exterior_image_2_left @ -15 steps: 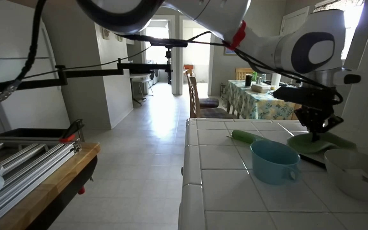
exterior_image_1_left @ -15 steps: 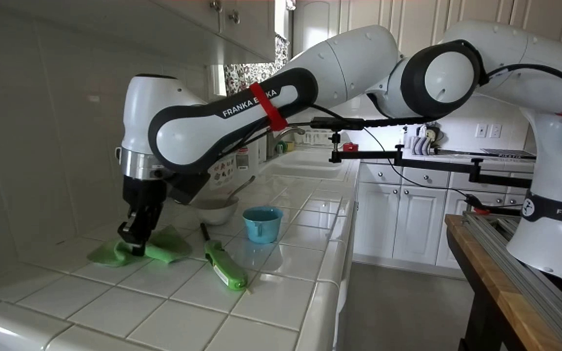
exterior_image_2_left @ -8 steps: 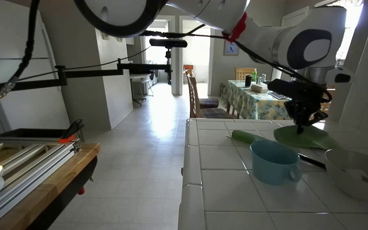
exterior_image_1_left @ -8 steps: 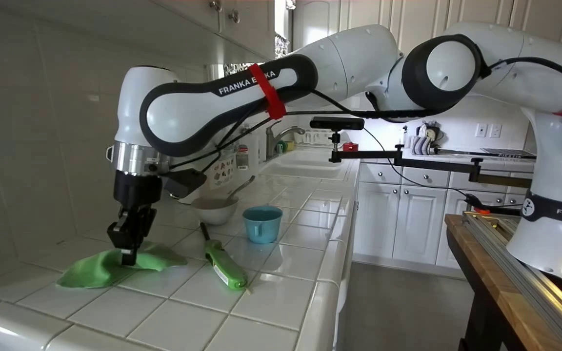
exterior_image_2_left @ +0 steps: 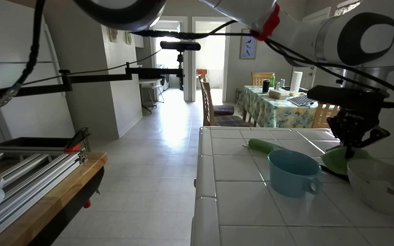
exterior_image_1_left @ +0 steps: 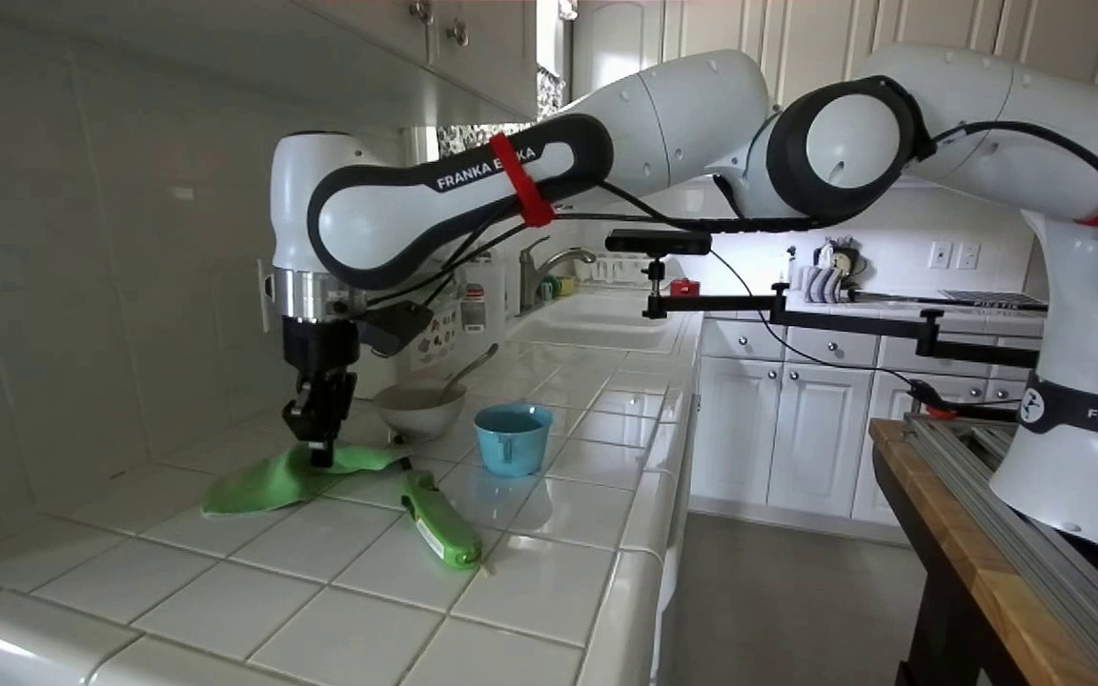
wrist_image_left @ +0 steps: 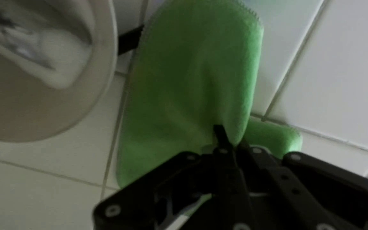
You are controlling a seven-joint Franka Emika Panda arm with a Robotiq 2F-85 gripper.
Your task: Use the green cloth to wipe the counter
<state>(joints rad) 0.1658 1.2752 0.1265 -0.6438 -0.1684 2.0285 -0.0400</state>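
The green cloth (exterior_image_1_left: 268, 484) lies bunched on the white tiled counter (exterior_image_1_left: 320, 543) near the back wall. It shows in both exterior views (exterior_image_2_left: 333, 161) and fills the middle of the wrist view (wrist_image_left: 184, 80). My gripper (exterior_image_1_left: 321, 455) points down, with its fingers shut on a raised fold of the cloth. The fingertips show in the wrist view (wrist_image_left: 230, 140) with the fold pinched between them, and also in an exterior view (exterior_image_2_left: 350, 153). The cloth's edge is close beside the white bowl and covers part of the lighter's black stem.
The white bowl (exterior_image_1_left: 420, 412) with a spoon stands close to the gripper, also in the wrist view (wrist_image_left: 85, 108). A blue cup (exterior_image_1_left: 511, 440) and a green lighter (exterior_image_1_left: 442, 524) are nearer the counter's front edge. A tiled wall (exterior_image_1_left: 101, 333) and upper cabinet (exterior_image_1_left: 492, 57) border the arm.
My gripper first dragged the cloth away from the bowl, then back toward it. The cloth now overlaps the lighter's stem. Bowl, cup and lighter have stayed in place.
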